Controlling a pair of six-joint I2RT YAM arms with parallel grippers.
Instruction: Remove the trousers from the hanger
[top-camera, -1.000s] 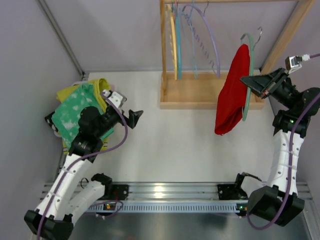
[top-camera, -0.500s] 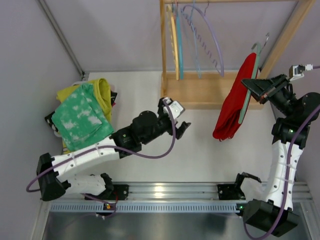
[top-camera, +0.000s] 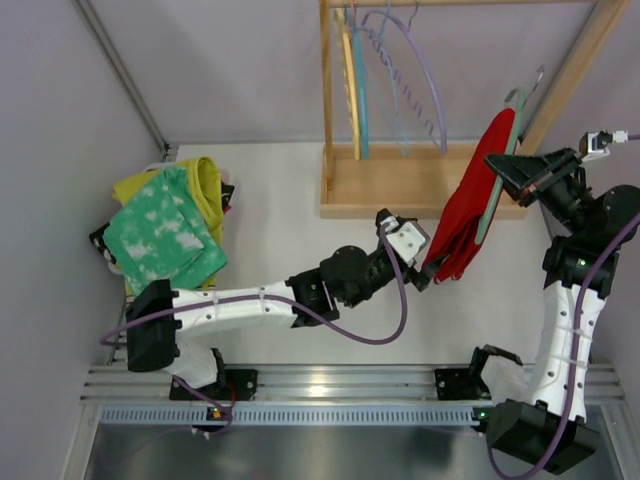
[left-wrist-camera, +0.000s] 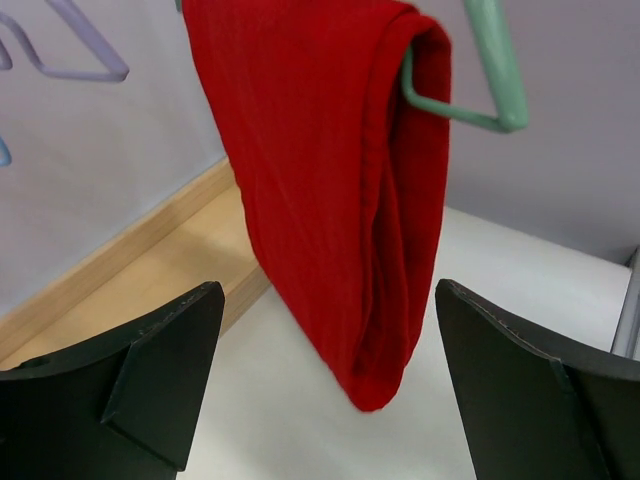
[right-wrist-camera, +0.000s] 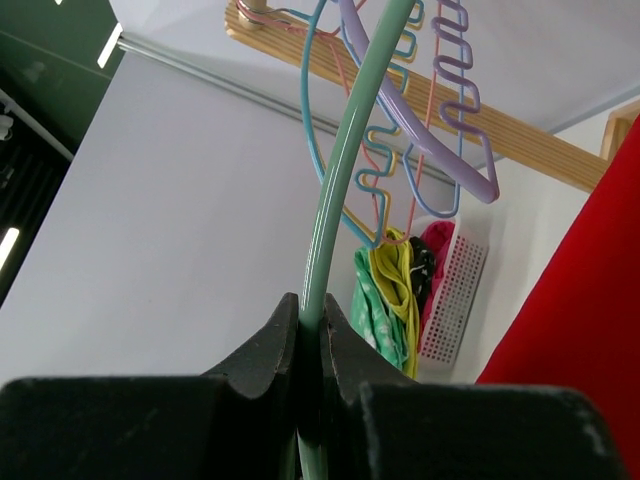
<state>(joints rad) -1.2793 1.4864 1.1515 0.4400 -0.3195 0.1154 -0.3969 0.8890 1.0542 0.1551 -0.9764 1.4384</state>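
Ahead of left pincer (left-wrist-camera: 328, 290): red trousers (left-wrist-camera: 320, 150)

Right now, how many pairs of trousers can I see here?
3. The red trousers hang on the green hanger held by the right gripper; the green mottled trousers lie on the mustard-yellow trousers at the far left. More may be hidden beneath.

Three pairs of folded trousers: the red trousers (top-camera: 468, 205), the green mottled trousers (top-camera: 160, 235) and the mustard-yellow trousers (top-camera: 207, 178). One pale green hanger (left-wrist-camera: 488, 55) off the rail. At least four more hangers (top-camera: 425, 80) on the rail, overlapping, so the exact count is unclear. One wooden rack (top-camera: 400, 190). One white basket (right-wrist-camera: 455, 290). Two robot arms (top-camera: 240, 303), each with one end effector: left end effector (left-wrist-camera: 330, 290), right end effector (right-wrist-camera: 310, 310).
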